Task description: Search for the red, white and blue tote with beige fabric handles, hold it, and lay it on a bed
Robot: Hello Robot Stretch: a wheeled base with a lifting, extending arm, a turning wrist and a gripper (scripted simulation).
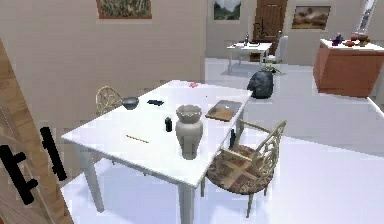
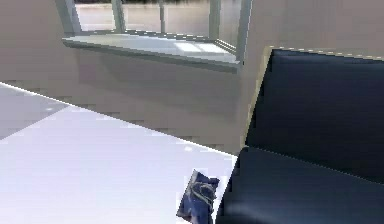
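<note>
Indoors, the gripper's state cannot be told; the near table [image 1: 110, 135] bears one vase [image 1: 189, 130], with two chairs [image 1: 250, 162] [image 1: 108, 98]; one blue-white thing [image 2: 201, 194] lies beside one sofa [image 2: 320, 120].

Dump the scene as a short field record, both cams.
table: white table, forward view's middle
on it: beige vase, dark bowl
seat: wicker chair at the table's near right
side view: window, dark sofa
candidate: blue-and-white patterned thing low beside the sofa; tote not confirmed
</note>
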